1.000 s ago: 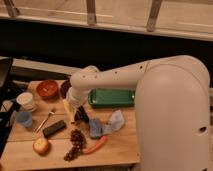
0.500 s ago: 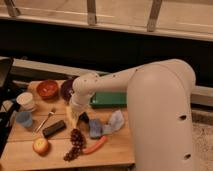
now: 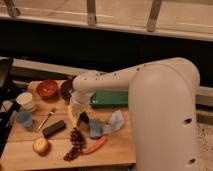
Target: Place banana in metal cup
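The white arm [image 3: 150, 95] is seen to fill the right of the view, reaching left over the wooden table [image 3: 117, 150]. On the far side of the table a green tray [image 3: 110, 99] is laid, with a red bowl [image 3: 48, 89] and a dark bowl [image 3: 65, 90] to its left. A grey-blue cloth [image 3: 114, 121] is crumpled near the middle. Grapes [image 3: 75, 145] and an orange carrot [image 3: 94, 145] are found at the near edge, an apple [image 3: 40, 145] at the near left, and a black block [image 3: 53, 128] just beyond it.

The gripper [image 3: 75, 107] is held low over the table's middle, left of the cloth; whether it is apart, together or clamped cannot be told. Directly beneath it a pale-yellow shape is taken to be the banana [image 3: 73, 117], though it cannot be said whether it is gripped or merely touched. A small dark object just to its right is judged to be a finger of the gripper.

The banana is judged to be light, soft and easily bruised, with a smooth skin. It is best taken across its middle with gentle pressure, then tipped so that one end can be lowered into the narrow cup.
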Motion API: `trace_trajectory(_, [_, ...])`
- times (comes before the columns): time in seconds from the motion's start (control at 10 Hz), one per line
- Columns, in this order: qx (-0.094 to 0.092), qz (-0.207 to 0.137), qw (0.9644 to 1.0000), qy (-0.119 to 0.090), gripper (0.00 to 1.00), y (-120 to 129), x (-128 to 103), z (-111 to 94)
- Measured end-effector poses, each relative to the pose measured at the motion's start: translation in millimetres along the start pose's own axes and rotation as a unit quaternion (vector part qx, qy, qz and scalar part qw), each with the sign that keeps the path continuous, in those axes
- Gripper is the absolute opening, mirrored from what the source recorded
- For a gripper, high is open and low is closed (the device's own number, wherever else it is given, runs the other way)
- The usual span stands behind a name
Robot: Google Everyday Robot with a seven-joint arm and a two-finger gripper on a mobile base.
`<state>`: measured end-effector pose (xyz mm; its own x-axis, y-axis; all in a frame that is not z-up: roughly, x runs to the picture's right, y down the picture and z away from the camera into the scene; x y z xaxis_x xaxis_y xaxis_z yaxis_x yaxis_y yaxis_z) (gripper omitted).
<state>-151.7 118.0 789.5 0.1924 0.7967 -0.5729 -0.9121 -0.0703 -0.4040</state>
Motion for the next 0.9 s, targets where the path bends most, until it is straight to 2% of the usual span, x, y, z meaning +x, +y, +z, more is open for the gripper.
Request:
trace_trajectory(0.2, [0.003,-0.005,1.0,-0.003,0.8,5,-3,-5])
trace_trajectory(0.6, [0.003,-0.007,1.0,0.002,0.8,4,-4,3])
trace_trajectory(0.8, [0.022,0.004,0.9997,-0.008,0.8,-6,-4,-13])
trace_trajectory(0.9, [0.037,0.014,0.999,-0.018,0.8,-19,-2,-29])
